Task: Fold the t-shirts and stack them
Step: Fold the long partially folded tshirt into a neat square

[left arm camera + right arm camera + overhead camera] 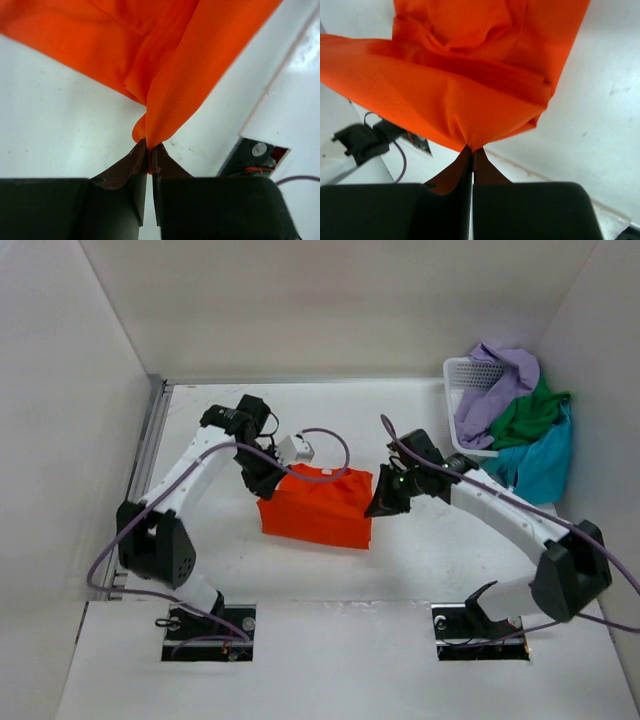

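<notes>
An orange t-shirt lies partly folded in the middle of the table. My left gripper is shut on its left upper edge; in the left wrist view the orange cloth runs pinched into the closed gripper. My right gripper is shut on the shirt's right edge, and the right wrist view shows the cloth bunched into the closed gripper. A lavender t-shirt, a dark green t-shirt and a teal t-shirt hang heaped in and over the basket at the back right.
A white mesh basket stands at the back right against the wall. White walls close in the table on the left, back and right. The arm bases sit at the near edge.
</notes>
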You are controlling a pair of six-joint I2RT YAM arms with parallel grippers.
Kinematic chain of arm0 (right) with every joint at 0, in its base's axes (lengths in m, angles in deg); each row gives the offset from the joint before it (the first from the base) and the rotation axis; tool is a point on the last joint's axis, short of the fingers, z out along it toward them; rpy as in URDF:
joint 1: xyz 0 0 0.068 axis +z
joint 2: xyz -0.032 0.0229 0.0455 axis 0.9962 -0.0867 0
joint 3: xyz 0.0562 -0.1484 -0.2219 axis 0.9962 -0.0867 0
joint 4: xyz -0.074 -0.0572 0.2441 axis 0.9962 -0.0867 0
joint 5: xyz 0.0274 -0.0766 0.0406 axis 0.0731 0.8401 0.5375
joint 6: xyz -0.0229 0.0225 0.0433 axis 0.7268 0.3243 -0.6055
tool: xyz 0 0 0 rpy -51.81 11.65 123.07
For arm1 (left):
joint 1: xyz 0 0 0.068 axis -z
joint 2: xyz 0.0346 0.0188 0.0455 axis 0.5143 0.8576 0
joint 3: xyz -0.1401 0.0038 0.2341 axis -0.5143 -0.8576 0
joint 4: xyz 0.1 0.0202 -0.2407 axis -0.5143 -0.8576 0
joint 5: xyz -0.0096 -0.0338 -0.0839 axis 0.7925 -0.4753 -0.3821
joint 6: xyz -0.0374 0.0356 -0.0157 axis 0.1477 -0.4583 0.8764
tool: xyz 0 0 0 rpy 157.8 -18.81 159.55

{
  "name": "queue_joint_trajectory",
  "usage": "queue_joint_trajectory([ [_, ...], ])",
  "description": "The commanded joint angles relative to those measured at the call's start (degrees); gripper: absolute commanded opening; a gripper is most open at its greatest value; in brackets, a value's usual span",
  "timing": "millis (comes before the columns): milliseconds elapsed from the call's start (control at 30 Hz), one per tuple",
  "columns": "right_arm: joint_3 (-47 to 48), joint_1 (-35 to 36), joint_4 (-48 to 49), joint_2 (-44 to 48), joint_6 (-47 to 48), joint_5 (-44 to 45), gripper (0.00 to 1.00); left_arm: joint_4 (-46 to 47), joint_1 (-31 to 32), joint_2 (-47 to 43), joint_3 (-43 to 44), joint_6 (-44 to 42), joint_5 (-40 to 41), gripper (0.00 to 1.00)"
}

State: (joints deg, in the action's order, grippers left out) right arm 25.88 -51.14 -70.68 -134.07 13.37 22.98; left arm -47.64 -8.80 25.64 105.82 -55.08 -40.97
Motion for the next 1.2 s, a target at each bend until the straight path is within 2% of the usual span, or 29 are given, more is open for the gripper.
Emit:
queue_joint_trajectory([
  [0,7.5,-4.4,1.7,-8.1,5.9,-0.9,0.00,3.6,-3.5,7.4,6.8,3.5,-2.3,0.05],
  [267,14.3,-10.1,5.3,-21.5,7.2,-4.9,0.00,11.8,-4.3,19.5,15.6,7.4,-1.8,0.05],
  [533,17.5,-13.8,7.8,-24.7,5.5,-6.1,0.00,18.4,-3.2,21.5,20.0,8.8,-1.0,0.06],
  [667,16.4,-14.2,5.6,-20.9,5.5,-6.6,0.00,17.3,-3.0,19.9,21.6,8.5,-1.4,0.06],
  [833,16.4,-16.3,4.6,-19.5,5.8,-6.2,0.00,17.7,-3.0,22.4,26.9,7.9,-1.6,0.09],
  [1000,18.4,-19.1,6.7,-22.8,5.4,-6.4,0.01,22.7,-2.9,28.3,33.4,8.9,-1.1,0.12],
  [1167,22.5,-22.2,12.5,-30.4,3.7,-6.4,0.03,28.6,-2.0,35.3,37.7,8.9,-0.4,0.12],
])
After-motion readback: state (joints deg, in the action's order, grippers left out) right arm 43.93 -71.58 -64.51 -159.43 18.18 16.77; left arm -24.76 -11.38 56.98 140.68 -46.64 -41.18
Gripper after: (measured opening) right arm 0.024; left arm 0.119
